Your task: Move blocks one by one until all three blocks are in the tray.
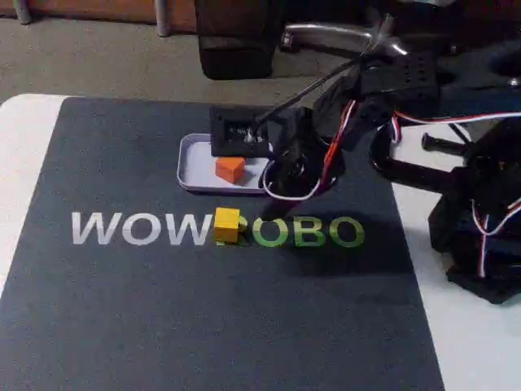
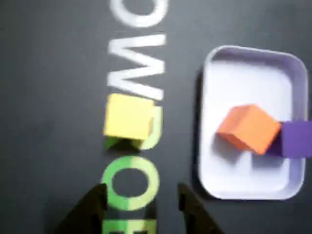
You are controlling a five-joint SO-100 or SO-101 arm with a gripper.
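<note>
Sitting inside the shallow pale lavender-white tray (image 2: 209, 117) are the matte orange cube (image 2: 248, 127) and the purple cube (image 2: 296, 139), touching. The small yellow cube (image 2: 127, 117) is lying on the dark printed mat (image 2: 48, 97). The black pincer (image 2: 141, 202) is hovering released, grasping nothing.

The robot arm (image 1: 383, 90) is all black plastic, made of boxy blocks joined one after another. Some blocks have rows of tiny round holes on top. Thin red, white and black wires (image 1: 338, 134) run along it and hang in loops near the front. A small black camera box (image 1: 238, 130) sits at its front end. In the wrist view, the black two-finger gripper (image 2: 141, 204) shows two dark pointed tips.
</note>
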